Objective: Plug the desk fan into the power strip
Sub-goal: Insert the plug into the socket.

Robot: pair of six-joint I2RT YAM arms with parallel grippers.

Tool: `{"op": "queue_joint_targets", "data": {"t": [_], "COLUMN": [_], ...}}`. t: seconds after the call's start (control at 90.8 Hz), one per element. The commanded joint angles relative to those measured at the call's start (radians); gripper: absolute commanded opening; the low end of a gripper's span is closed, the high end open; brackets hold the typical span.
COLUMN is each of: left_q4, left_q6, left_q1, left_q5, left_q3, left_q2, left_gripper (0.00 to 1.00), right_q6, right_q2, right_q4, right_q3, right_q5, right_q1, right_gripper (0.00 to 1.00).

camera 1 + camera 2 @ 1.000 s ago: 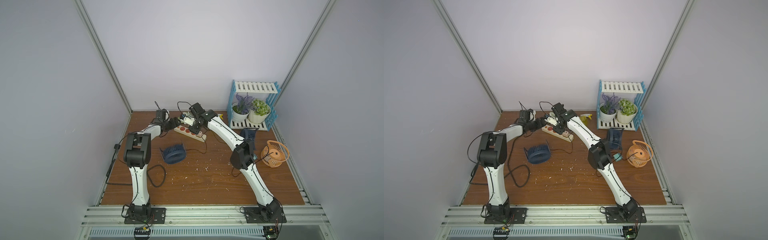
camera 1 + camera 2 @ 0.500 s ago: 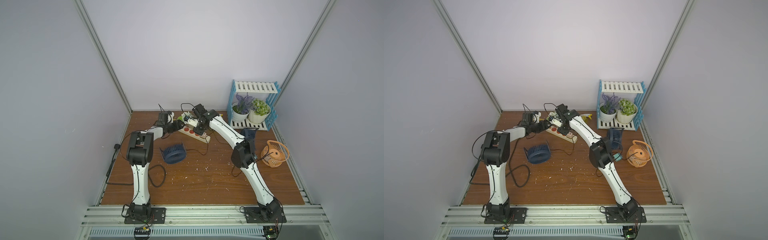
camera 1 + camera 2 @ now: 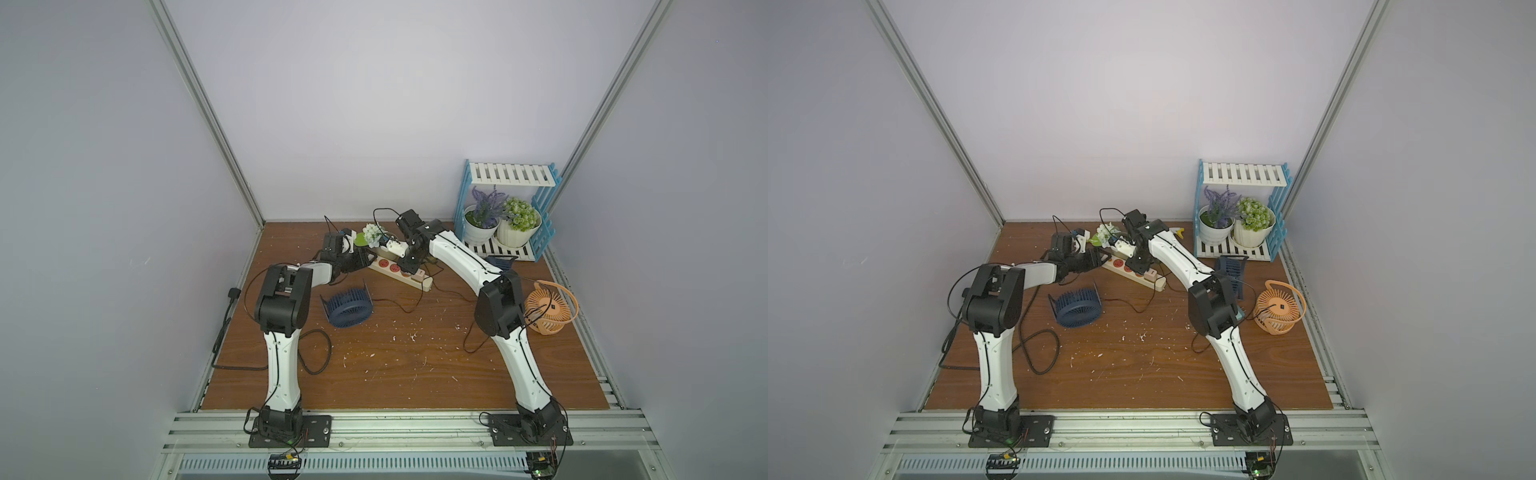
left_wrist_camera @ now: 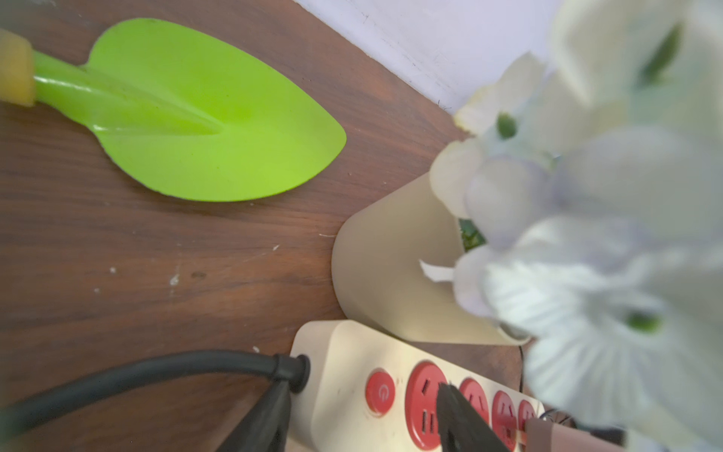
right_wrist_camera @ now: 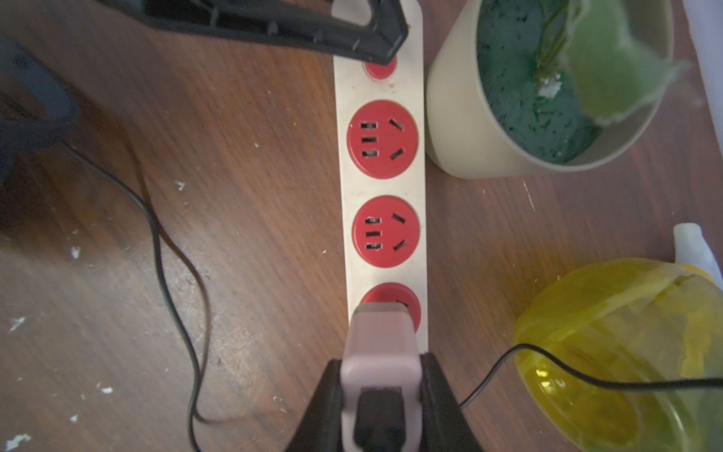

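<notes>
Power strip [image 3: 392, 269] lies at the back of the counter [image 3: 395, 365], touching or just beside a cream pot [image 5: 450, 129], with both arms over it. A blue fan [image 3: 347, 307] lies on its side near the left arm, and a thin cord trails from it toward the strip. I judge that the plug belongs to this fan.

Insertion looks like the step in hand. The right hand [image 5: 381, 366] is clamped on a pink plug [image 5: 379, 344], one finger on each flank. The plug sits over the strip's end away from the button, covering part of the third socket [image 5: 410, 309] and everything past it. The prongs are hidden, so I cannot tell whether they are seated.

The left hand [image 4: 364, 391] stands partly open astride the cord end. One finger [image 4: 266, 415] is by the black cord [image 4: 156, 371] and the other is over the first socket [image 4: 424, 399]. Whether they bear on the strip I cannot tell.

The next move likely calls for the left hand to pin the strip flat. The right hand would then square the prongs with the slots and press straight down, or the light strip may skid or tip.
</notes>
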Motion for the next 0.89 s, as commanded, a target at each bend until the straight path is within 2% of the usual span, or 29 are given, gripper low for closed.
{"op": "queue_joint_targets", "data": {"t": [0.0, 0.275, 0.539, 0.881], "left_q4": [-0.028, -0.055, -0.071, -0.071], "left_q6": [0.016, 0.038, 0.049, 0.051], "left_q1": [-0.022, -0.024, -0.024, -0.024], "left_q5": [0.018, 0.01, -0.004, -0.001], "left_q3": [-0.001, 0.007, 0.01, 0.013], "left_q2": [-0.005, -0.002, -0.008, -0.011], "left_gripper": [0.59, 0.55, 0.55, 0.53], "right_q6": [-0.016, -0.054, -0.097, -0.157], "right_q2": [-0.032, -0.018, -0.017, -0.01], "right_q4": [0.018, 0.024, 0.008, 0.036], "right_q3": [-0.007, -0.01, -0.046, -0.125], "right_q5": [-0.052, -0.082, -0.003, -0.011], "right_q1": [-0.004, -0.025, -0.028, -0.038], "right_gripper": [0.0, 0.0, 0.0, 0.0]}}
